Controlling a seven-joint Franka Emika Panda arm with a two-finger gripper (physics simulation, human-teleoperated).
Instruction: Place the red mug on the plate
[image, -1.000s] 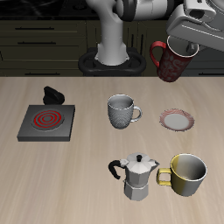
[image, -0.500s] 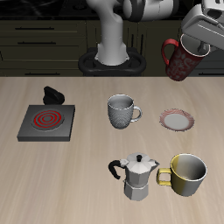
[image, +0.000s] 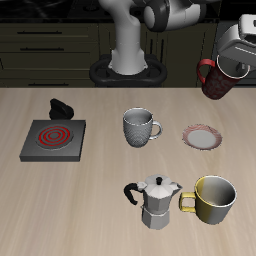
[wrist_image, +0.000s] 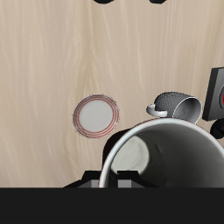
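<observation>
The red mug is held in the air, tilted, well above the table and beyond the plate, toward the table's back. My gripper is shut on its rim. In the wrist view the red mug fills the lower right of the frame close up, its light grey inside showing. The plate is a small white saucer with a reddish-pink rim, lying flat on the table below and nearer the front than the mug. It also shows in the wrist view, empty.
A grey-white patterned mug stands beside the plate. A metal moka pot and a yellow mug stand near the front edge. A square grey burner with a red spiral lies far off, a black object behind it.
My gripper has carried the red mug sideways, away from the robot's base, and slightly lower. Nothing on the table has moved.
</observation>
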